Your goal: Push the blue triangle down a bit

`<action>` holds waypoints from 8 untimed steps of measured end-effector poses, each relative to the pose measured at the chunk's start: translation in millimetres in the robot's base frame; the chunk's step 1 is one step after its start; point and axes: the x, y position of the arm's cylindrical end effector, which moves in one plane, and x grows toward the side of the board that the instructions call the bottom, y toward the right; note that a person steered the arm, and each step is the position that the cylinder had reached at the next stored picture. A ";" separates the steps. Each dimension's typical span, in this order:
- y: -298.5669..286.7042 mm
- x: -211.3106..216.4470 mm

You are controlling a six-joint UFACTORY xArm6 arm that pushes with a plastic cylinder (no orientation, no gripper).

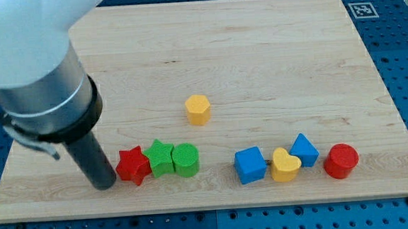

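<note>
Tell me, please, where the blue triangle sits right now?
The blue triangle sits low on the view's right, between the yellow heart and the red cylinder.

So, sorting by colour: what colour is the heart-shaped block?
Yellow; the heart-shaped block shows plainly in the camera view.

Blue triangle (304,149), flat, touching yellow heart (285,165)

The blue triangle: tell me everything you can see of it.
The blue triangle is a small solid block, matte and plastic-looking, with a lighter top face and darker sides. It lies flat on the wooden board, near the view's bottom right. The yellow heart sits against its lower left side, apparently touching. The red cylinder stands just to its right, with a narrow gap showing. The blue cube lies beyond the heart. My tip is far off at the view's left, beside the red star.
</note>
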 end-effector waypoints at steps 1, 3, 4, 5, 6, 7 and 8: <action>4.2 13.1; 95.7 17.2; 117.4 25.5; 126.2 25.8; 167.6 25.8; 216.2 25.8; 262.3 26.0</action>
